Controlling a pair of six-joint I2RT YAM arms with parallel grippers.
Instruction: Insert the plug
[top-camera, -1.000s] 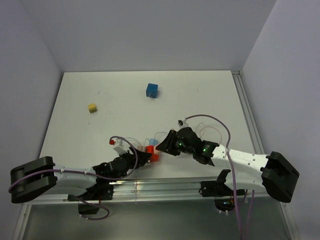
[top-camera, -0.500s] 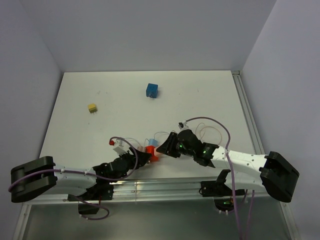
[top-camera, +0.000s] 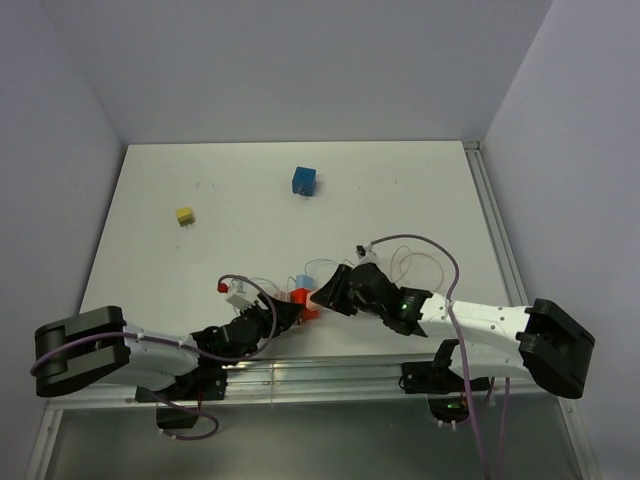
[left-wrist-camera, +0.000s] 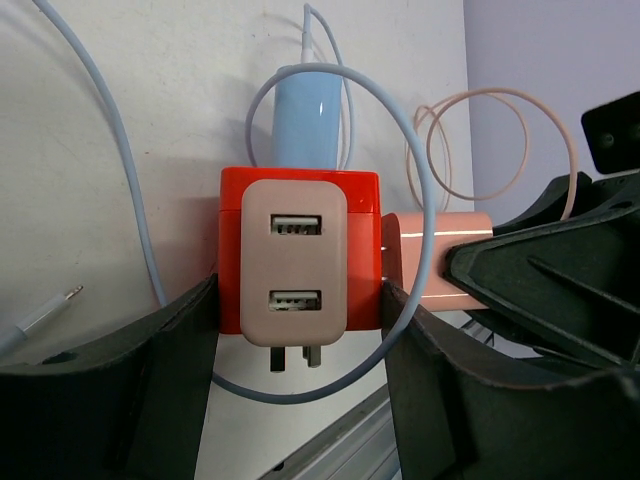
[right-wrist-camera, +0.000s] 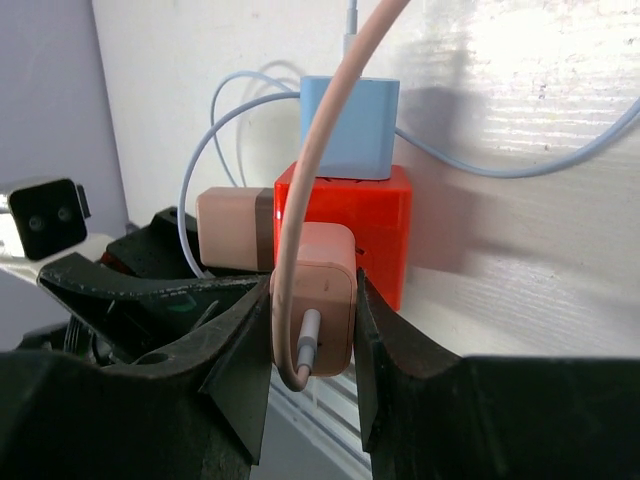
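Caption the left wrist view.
Left gripper holds the red cube, beige USB charger facing camera, pink plug at its side.

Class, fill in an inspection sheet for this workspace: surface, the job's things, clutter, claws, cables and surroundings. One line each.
Surface: white table, no spills seen.
Job's things: red socket cube carries a beige USB charger on one face and a blue plug on another. The pink plug is pressed against a third face; full seating cannot be told.
Clutter: blue block and yellow block lie at the far side, apart from the work.
Claws: left claw shut on the red socket cube; right claw shut on the pink plug.
Cables: light blue cable loops across the cube; pink cable arches up from the pink plug.
Surroundings: pale walls on three sides; metal rail along the near edge.
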